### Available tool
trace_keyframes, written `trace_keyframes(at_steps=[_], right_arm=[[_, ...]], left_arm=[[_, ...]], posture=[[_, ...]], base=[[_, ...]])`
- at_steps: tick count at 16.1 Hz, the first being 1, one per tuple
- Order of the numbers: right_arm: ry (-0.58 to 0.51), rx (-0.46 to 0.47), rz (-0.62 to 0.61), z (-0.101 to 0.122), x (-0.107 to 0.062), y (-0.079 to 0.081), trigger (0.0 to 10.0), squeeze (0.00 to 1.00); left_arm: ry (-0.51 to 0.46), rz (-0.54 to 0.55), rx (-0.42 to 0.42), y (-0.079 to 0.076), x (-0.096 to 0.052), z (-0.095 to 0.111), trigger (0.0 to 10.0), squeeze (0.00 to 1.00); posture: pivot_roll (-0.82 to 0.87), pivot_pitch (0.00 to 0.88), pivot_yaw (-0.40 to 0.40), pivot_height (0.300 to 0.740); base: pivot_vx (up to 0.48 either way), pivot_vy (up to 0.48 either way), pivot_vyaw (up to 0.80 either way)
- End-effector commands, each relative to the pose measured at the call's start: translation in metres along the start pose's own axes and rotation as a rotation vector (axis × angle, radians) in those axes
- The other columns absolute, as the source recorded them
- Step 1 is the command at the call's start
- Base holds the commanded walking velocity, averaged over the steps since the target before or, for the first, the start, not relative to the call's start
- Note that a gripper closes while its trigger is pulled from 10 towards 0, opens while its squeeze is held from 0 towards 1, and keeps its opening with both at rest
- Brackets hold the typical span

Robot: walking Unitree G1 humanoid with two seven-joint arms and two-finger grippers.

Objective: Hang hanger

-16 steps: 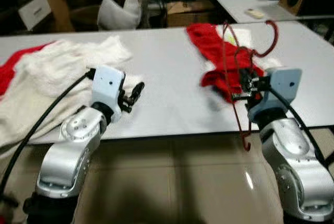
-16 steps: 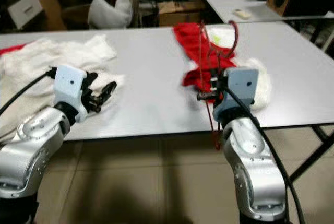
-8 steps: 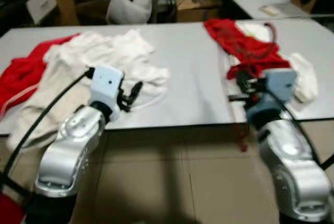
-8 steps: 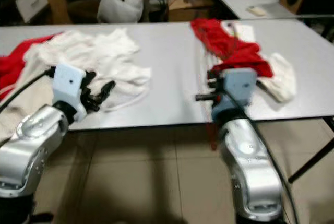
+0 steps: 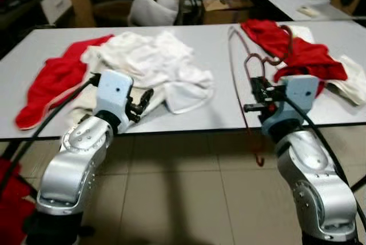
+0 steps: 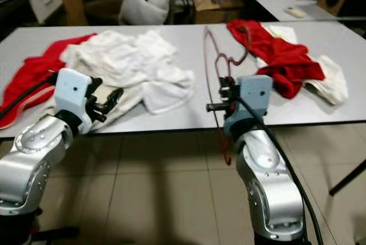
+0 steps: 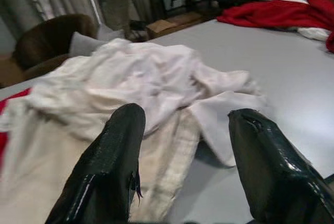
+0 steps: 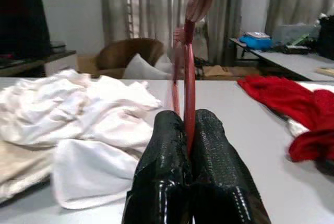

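A thin red wire hanger stands nearly upright over the grey table's front edge, its hook above the red garment and its lower end below the tabletop. My right gripper is shut on the hanger's wire; in the right wrist view the fingers pinch the hanger between them. My left gripper is held open at the table's front edge, with a heap of white clothes just beyond its fingers and nothing between them.
A second red garment lies on the table's left side beside the white heap. A white cloth lies at the right edge. Behind the table stand a brown armchair with a white cushion and another table. Tiled floor lies below.
The whole picture has slid to the right, so the camera has turned left; the white heap and left red garment have come into fuller view. My right gripper keeps its hold on the hanger.
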State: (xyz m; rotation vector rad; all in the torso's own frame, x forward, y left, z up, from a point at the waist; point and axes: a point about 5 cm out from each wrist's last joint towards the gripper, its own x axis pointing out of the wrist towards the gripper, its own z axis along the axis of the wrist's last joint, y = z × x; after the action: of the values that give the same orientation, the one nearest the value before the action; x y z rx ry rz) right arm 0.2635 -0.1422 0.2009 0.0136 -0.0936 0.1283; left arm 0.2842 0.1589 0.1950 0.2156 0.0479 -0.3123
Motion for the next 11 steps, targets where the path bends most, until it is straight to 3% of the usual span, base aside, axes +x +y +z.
trace_keyframes(at_steps=[1, 11], right_arm=[[-0.011, -0.013, -0.024, 0.0023, -0.0008, -0.0066, 10.0, 0.00], [-0.008, -0.014, -0.024, 0.0014, -0.0002, -0.0072, 10.0, 0.00]], left_arm=[[-0.001, -0.018, 0.001, -0.0035, 0.0008, 0.0008, 10.0, 0.00], [-0.004, -0.036, 0.002, -0.0078, 0.0009, 0.0003, 10.0, 0.00]], posture=[[0.07, 0.000, 0.059, 0.740], [0.07, 0.000, 0.059, 0.740]], base=[[0.000, 0.274, 0.00], [0.000, 0.000, 0.00]])
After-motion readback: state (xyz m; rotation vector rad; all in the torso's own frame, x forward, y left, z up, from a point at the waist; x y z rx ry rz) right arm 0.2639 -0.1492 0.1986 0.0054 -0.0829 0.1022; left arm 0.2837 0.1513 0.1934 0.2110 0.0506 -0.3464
